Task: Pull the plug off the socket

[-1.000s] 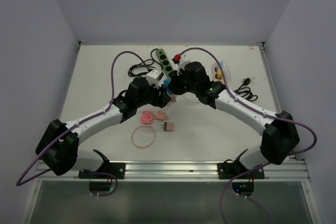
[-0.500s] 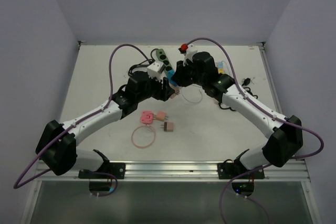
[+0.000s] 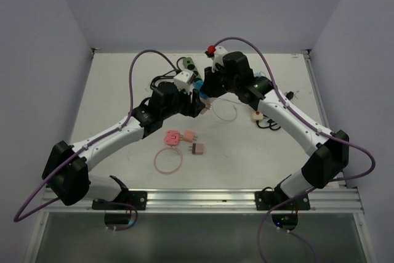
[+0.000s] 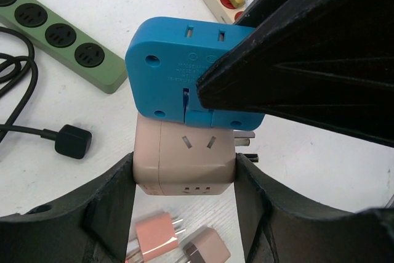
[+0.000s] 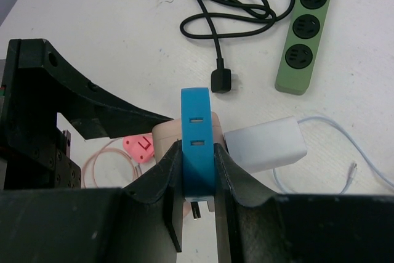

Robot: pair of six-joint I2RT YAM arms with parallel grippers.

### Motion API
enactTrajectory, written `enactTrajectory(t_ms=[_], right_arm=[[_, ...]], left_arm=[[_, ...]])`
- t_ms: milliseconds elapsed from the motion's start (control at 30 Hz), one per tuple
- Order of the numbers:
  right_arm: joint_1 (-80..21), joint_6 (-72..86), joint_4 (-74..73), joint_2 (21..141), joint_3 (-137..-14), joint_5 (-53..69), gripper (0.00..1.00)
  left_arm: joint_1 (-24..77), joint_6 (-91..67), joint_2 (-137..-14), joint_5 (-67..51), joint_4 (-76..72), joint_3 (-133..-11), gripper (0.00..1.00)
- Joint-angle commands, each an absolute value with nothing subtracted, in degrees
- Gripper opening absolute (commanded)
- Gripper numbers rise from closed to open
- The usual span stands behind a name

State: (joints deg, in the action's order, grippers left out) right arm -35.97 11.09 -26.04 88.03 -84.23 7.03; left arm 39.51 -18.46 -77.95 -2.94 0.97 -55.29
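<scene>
Left gripper point(image 4: 184, 190) clamped on the beige socket cube point(image 4: 184, 163), one finger on each side. Right gripper point(image 5: 198, 180) clamped on the blue plug point(image 5: 197, 146), squeezing its flat faces. Plug sits against the cube's top face (a metal prong shows at the seam, cannot tell if fully seated). Both are held up over the table point(image 3: 246, 158) between the arms, near the green power strip point(image 4: 58, 35) and black cable point(image 5: 228, 4).

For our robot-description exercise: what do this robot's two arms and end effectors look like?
The left arm and right arm have white links and bulky black joints, each trailing a looping purple cable. The left end effector and right end effector are black, with two thick fingers.
</scene>
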Motion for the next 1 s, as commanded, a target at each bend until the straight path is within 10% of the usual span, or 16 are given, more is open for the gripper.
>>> enactTrajectory(t_ms=[0, 967], right_arm=[[-34.63, 10.99, -7.15, 81.31, -84.48, 5.46, 0.00], [-33.58, 17.47, -6.77, 74.28, -70.17, -0.97, 0.00]], left_arm=[[39.73, -18.19, -80.42, 2.28, 16.79, -53.44, 0.00], [33.76, -22.67, -69.53, 4.05, 9.41, -49.14, 0.00]])
